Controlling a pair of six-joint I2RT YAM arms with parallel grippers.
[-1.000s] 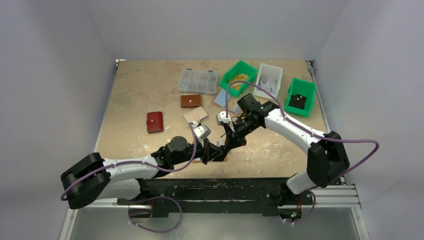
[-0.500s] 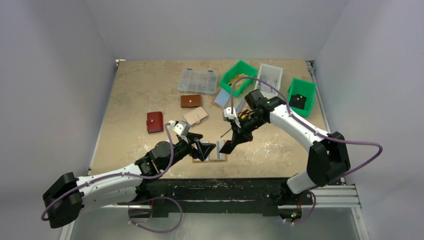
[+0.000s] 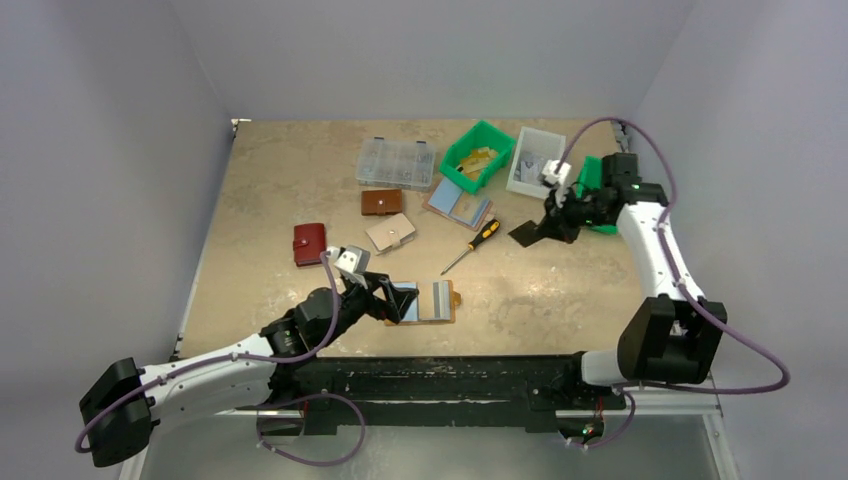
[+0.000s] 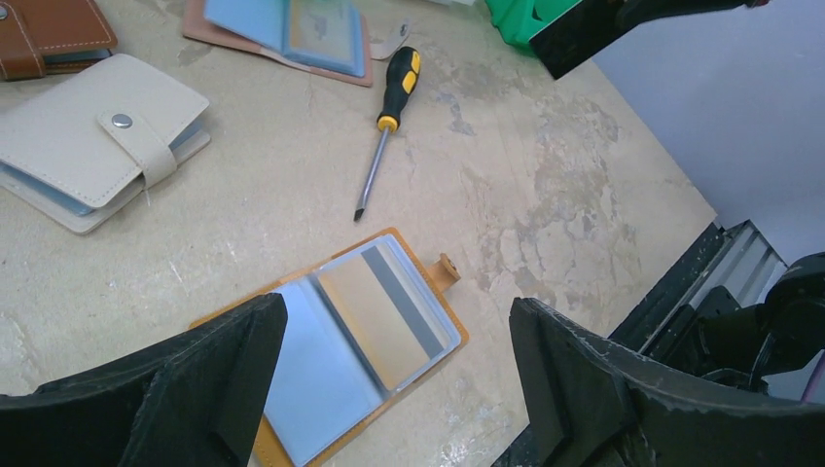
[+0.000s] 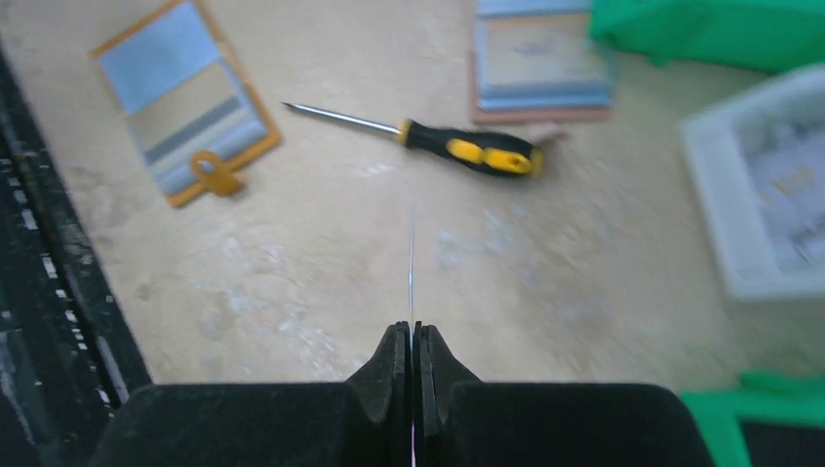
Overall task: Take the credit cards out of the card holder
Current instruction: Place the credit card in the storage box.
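The mustard card holder (image 3: 447,301) (image 4: 448,340) (image 5: 179,106) lies open near the table's front edge, snap tab to the right. Its right half shows a tan credit card (image 4: 375,316) with a grey stripe; the left half is pale blue. My left gripper (image 3: 396,297) (image 4: 397,309) hovers open well above the holder's left half, nothing between its fingers. Far right, above the table, my right gripper (image 3: 546,228) (image 5: 411,331) is shut on a thin dark credit card (image 3: 523,236) (image 4: 584,34), which shows only as an edge (image 5: 412,253) in the right wrist view.
A yellow-handled screwdriver (image 3: 472,246) (image 4: 390,102) lies mid-table. Behind are a beige wallet (image 3: 390,232), brown wallet (image 3: 381,202), red wallet (image 3: 310,244), an open pink holder (image 3: 458,205), a clear organiser box (image 3: 396,163), two green bins (image 3: 477,152) (image 3: 603,190) and a white bin (image 3: 535,160).
The left gripper opened and drew back left from the holder. The right arm swung away from the holder to the far right, carrying the dark card.
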